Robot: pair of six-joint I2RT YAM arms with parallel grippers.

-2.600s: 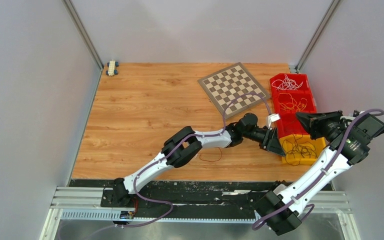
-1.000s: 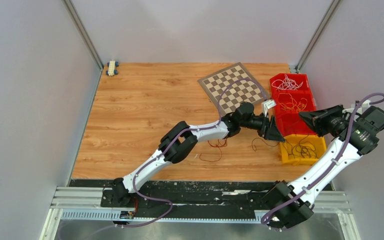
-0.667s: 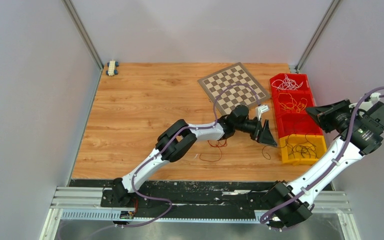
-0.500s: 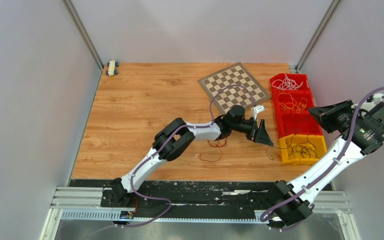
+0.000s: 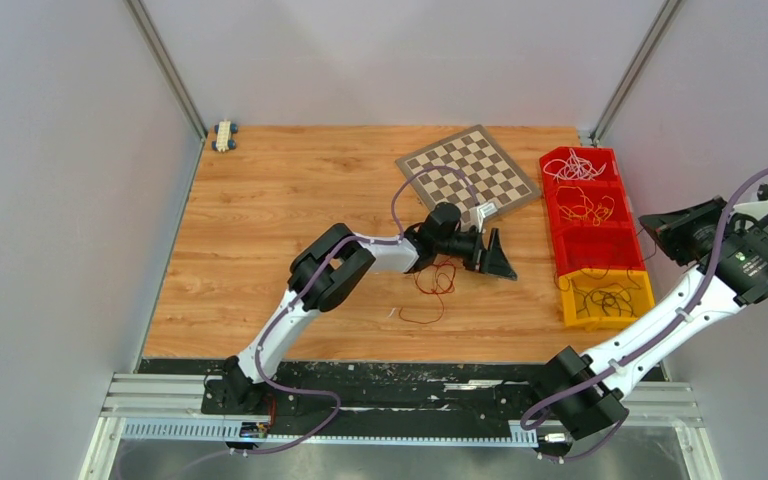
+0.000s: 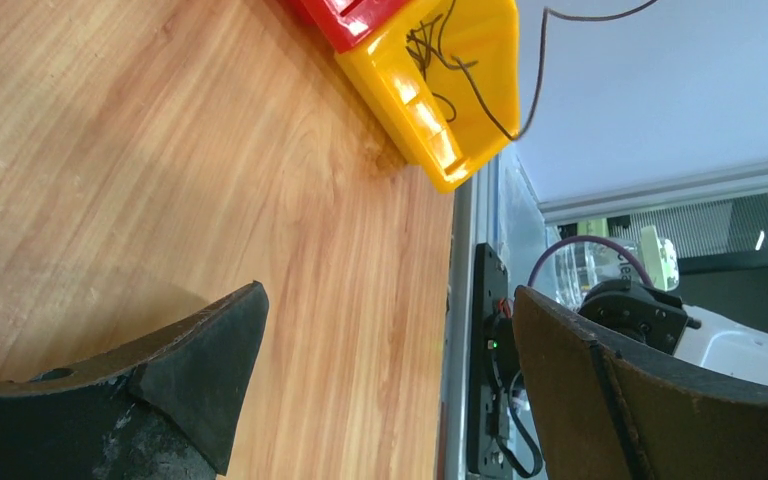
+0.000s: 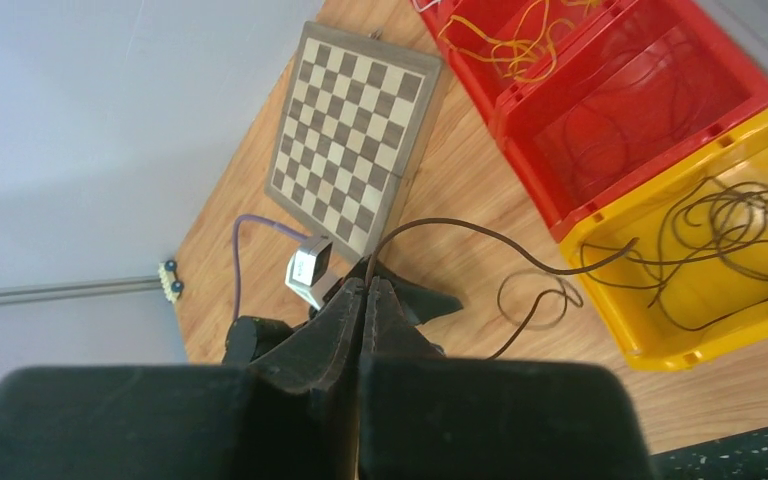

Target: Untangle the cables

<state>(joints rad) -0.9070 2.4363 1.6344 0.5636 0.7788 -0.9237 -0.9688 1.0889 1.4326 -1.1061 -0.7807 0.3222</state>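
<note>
My right gripper (image 5: pixel 645 220) is raised over the bins and shut on one dark brown cable (image 7: pixel 480 235). That cable runs from its closed tips (image 7: pixel 365 285) down into the yellow bin (image 5: pixel 643 297), where more dark brown cables (image 5: pixel 600 300) lie. My left gripper (image 5: pixel 506 255) is open and empty low over the table, just right of a red cable tangle (image 5: pixel 435 280). A single red loop (image 5: pixel 422 313) lies nearer me. In the left wrist view the gripper (image 6: pixel 388 295) frames bare wood, with the yellow bin (image 6: pixel 460 90) ahead.
Three red bins stand behind the yellow one: white cables (image 5: pixel 573 165), yellow-orange cables (image 5: pixel 585 205), and thin red cables (image 7: pixel 650 110). A chessboard (image 5: pixel 468 175) lies left of the bins. A small toy (image 5: pixel 224 135) sits at the far left corner.
My left gripper has drawn back left from the bins to beside the red tangle. My right gripper has moved right with the brown cable.
</note>
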